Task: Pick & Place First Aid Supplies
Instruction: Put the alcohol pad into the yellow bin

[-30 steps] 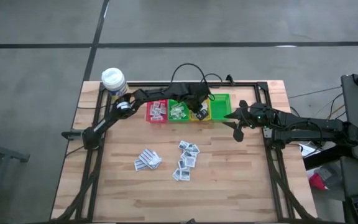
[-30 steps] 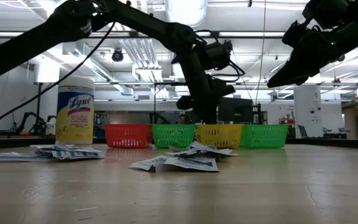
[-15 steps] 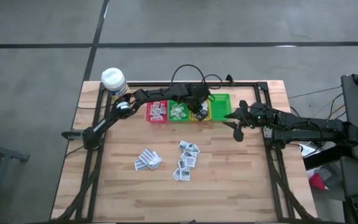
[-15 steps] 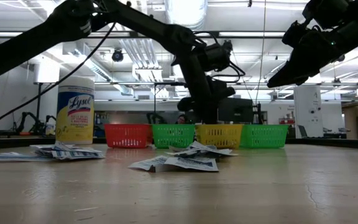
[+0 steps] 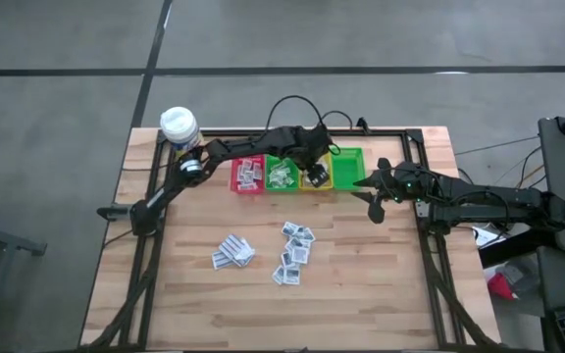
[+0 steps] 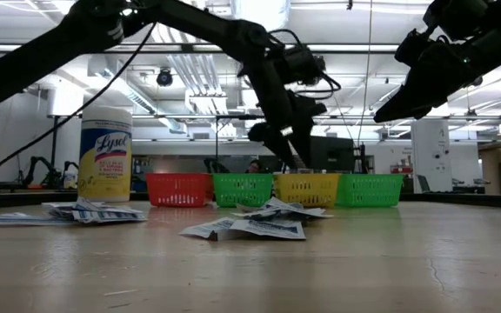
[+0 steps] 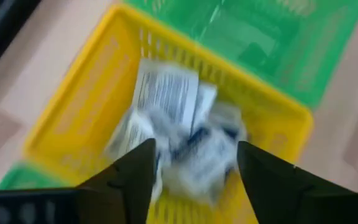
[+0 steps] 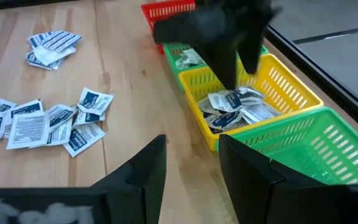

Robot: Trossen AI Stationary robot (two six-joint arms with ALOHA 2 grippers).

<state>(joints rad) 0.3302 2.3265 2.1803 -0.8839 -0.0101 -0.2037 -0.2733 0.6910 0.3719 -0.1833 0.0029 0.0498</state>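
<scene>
Left wrist view: left gripper (image 7: 194, 163) open, empty, above sachets (image 7: 166, 93) heaped in yellow bin (image 7: 92, 87); long axes mixed.

Dark jointed arms, looping black cable (image 5: 292, 106)

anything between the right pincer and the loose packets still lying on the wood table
Nothing visible. The right pincer hangs open over bare wood, right of the scattered small white printed first aid packets, with clear tabletop between. The left pincer is off at the yellow plastic bin, out of that path.
</scene>
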